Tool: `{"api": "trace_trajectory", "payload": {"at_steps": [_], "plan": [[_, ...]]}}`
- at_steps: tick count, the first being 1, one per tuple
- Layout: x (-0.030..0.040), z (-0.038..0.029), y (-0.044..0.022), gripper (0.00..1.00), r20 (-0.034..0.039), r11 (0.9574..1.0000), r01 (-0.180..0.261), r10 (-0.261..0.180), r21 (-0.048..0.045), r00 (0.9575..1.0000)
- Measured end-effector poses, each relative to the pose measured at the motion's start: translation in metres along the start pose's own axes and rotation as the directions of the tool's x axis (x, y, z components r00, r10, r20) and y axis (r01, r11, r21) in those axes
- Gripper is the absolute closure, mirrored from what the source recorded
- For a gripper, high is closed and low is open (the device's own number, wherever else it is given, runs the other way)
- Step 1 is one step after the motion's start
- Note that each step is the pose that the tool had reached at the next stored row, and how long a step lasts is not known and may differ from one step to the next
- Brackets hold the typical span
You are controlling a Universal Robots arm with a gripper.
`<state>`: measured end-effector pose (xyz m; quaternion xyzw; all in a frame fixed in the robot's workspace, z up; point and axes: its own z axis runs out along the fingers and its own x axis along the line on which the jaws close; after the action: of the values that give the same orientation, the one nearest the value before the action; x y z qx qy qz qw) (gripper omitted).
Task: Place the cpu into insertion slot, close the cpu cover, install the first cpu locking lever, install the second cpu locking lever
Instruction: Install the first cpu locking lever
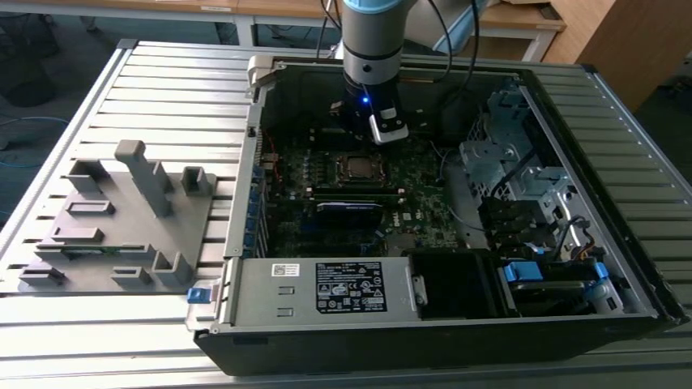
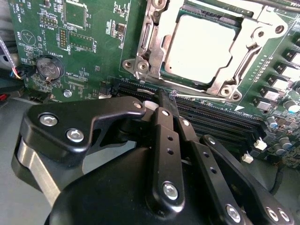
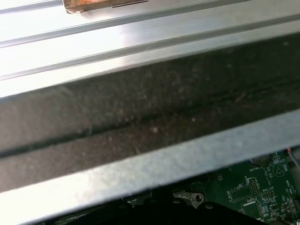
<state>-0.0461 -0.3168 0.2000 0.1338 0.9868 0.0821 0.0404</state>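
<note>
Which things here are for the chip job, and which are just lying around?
For the job: cpu, cpu cover, gripper.
Just lying around: round battery, grey rack, power box.

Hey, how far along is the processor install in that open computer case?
Seemingly done: the chip lies in place with the metal cover down around it. In hand: the gripper has its tip at the end of a thin locking lever running along the cover's edge. Left: the levers; whether either one is latched cannot be told.
</note>
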Motion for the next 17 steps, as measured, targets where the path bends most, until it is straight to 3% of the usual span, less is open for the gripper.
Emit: {"api": "trace_trajectory", "payload": {"at_steps": [17], "plan": [[0.0026,0.0019,0.0036,0.9,0.004,0.9998,-0.019,0.019,0.0024,0.9998]]}}
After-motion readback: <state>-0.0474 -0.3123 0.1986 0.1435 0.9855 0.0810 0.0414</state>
